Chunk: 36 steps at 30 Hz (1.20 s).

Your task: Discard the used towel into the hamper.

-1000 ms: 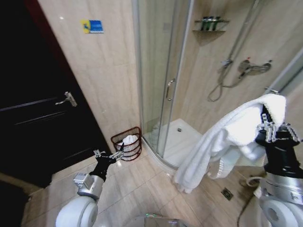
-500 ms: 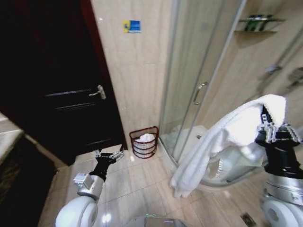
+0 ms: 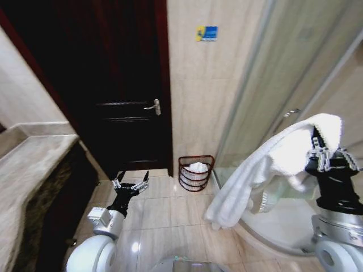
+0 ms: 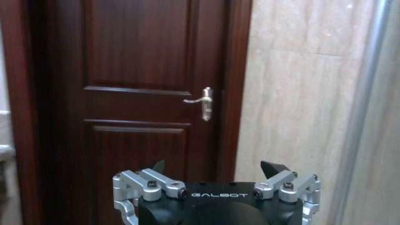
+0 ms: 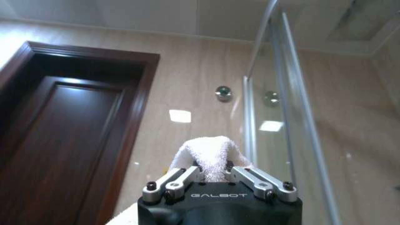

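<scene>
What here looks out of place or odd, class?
Nothing stands out. The right gripper holds the white towel draped high; the hamper stands upright by the door, something white already inside. The left gripper is open.

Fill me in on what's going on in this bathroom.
The right gripper is shut on a white terry towel, held high so it drapes toward the tiled floor. The left gripper hangs open and empty, low, facing the dark wooden door. The round reddish-brown wire hamper stands by the wall, white cloth already inside.
</scene>
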### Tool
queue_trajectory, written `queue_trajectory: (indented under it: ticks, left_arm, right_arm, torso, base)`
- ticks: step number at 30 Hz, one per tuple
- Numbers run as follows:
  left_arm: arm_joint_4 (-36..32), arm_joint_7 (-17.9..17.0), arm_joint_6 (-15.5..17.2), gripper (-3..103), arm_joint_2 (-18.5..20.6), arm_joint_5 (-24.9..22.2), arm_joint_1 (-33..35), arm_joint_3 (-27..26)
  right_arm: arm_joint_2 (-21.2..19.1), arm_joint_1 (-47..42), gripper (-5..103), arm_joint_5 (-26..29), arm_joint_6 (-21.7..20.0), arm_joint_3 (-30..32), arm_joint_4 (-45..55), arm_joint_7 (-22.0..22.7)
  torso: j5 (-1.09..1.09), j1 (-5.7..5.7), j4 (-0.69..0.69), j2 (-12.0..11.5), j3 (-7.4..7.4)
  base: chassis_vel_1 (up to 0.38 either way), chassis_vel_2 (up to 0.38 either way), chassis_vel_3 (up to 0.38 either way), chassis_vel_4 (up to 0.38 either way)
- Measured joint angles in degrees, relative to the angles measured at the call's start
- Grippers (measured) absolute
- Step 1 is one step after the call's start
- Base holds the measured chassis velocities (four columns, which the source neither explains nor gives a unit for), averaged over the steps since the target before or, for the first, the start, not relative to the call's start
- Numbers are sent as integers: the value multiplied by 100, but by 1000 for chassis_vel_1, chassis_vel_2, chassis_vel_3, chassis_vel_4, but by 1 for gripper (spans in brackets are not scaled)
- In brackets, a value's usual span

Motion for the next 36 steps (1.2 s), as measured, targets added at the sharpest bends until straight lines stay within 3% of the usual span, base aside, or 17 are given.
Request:
queue_trajectory:
  ticks: [19, 30, 33, 36]
  left_arm:
    - [0, 0, 0, 100, 0, 0, 0, 0]
    - [0, 0, 0, 100, 0, 0, 0, 0]
    - [0, 0, 0, 100, 2, 0, 0, -1]
    - [0, 0, 0, 100, 1, 0, 0, 0]
  right_arm:
    - [-55, 160, 10, -48, 83, 7, 0, -122]
    - [-57, 150, 10, -11, 89, 11, 0, -93]
    - [-56, 147, 10, 14, 90, 11, 2, -86]
    - [-77, 167, 10, 17, 88, -5, 2, -86]
  torso:
    - [0, 20, -1, 42, 22]
    - [1, 16, -1, 34, 18]
    - [-9, 15, -1, 33, 18]
    - [0, 14, -1, 32, 18]
  base:
    - [8, 13, 9, 8]
    - [140, 137, -146, -146]
    - [135, 116, -87, -124]
    - [29, 26, -20, -34]
